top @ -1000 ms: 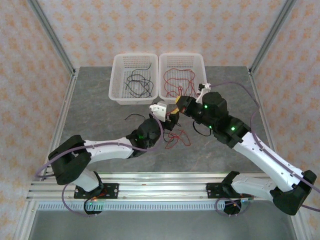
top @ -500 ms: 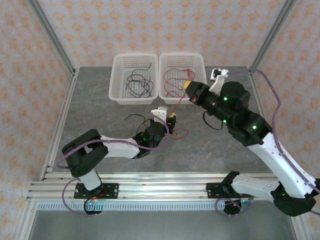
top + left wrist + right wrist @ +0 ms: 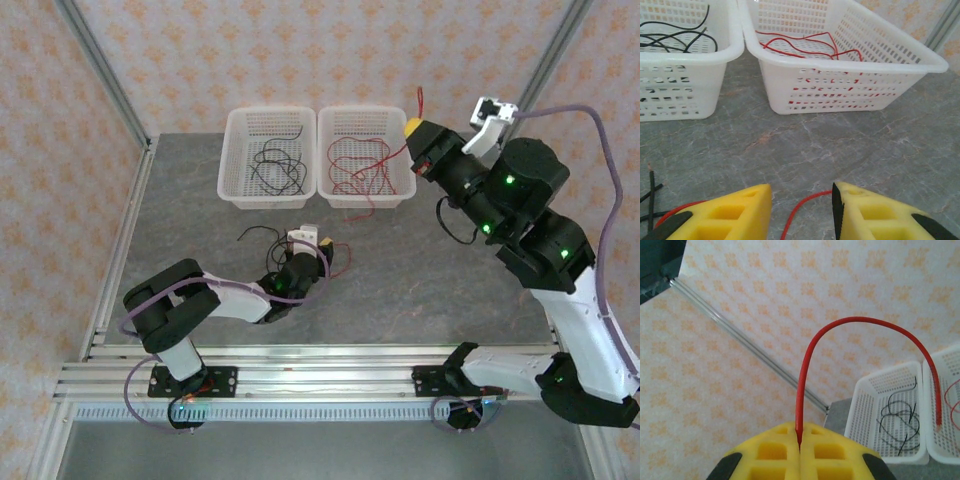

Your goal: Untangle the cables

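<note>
At upper right of the top view, right fingers (image 3: 412, 128) clamp a red cable (image 3: 860, 318); left fingers (image 3: 730, 210) stand apart astride another red strand (image 3: 805, 199) on the bench (image 3: 200, 240). Light, limp wire: best gripped near an end.

Left pincer (image 3: 801, 200) parted, red cable (image 3: 791, 217) between fingers (image 3: 730, 210), grey table (image 3: 840, 145), black-cable basket (image 3: 690, 57), red-cable basket (image 3: 840, 64) beyond
</note>
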Robot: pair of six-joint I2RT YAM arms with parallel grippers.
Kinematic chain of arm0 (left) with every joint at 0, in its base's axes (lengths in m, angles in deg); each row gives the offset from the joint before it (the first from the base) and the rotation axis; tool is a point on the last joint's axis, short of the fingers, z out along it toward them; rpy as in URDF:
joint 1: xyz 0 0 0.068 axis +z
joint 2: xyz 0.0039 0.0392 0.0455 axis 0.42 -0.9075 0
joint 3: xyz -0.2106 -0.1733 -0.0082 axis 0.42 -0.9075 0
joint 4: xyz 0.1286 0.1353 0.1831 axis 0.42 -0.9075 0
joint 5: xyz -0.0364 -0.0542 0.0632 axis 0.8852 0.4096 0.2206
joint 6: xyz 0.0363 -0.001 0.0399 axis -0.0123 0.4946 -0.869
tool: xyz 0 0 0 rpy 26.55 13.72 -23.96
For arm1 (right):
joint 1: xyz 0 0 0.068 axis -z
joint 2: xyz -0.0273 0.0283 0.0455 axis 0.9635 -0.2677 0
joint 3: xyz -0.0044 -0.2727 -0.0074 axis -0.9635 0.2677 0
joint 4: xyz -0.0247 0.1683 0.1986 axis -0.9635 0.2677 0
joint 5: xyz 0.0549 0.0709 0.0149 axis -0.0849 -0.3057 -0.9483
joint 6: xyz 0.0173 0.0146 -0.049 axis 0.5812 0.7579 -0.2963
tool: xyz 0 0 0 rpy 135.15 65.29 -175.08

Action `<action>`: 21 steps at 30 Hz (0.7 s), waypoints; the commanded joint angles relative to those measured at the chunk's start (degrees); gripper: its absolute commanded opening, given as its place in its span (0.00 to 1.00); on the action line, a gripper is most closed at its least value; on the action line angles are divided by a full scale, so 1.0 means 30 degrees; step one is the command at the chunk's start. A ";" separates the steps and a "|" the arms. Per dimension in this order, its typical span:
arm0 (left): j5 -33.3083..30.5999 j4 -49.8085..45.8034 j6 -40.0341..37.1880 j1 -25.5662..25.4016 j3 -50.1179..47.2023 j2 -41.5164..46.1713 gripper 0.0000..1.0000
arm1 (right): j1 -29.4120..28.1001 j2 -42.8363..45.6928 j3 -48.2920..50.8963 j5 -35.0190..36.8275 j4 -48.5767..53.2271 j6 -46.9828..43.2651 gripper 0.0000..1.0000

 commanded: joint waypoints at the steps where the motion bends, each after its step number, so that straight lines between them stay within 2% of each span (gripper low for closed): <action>1: 0.0216 -0.0073 0.0431 0.0075 -0.0149 0.0095 0.40 | 0.0063 -0.0522 -0.1394 0.1403 0.0813 -0.1420 0.00; 3: 0.0652 -0.0596 0.0347 0.0090 0.0057 0.0583 0.44 | 0.0063 -0.0978 -0.1925 0.1902 0.0922 -0.1854 0.00; 7: 0.0934 -0.1877 -0.0194 -0.0081 0.0399 0.2421 0.59 | 0.0071 -0.2303 -0.3057 0.3205 0.1128 -0.3041 0.00; 14: 0.0079 -0.4565 -0.0687 -0.0232 -0.0009 0.7378 0.69 | 0.0241 -0.5189 -0.5462 0.4818 0.0994 -0.5533 0.00; 21: -0.0481 -0.7102 0.0021 -0.0155 -0.1408 1.2759 0.81 | 0.2899 -0.8274 -0.6922 0.2535 -0.0048 -0.6009 0.00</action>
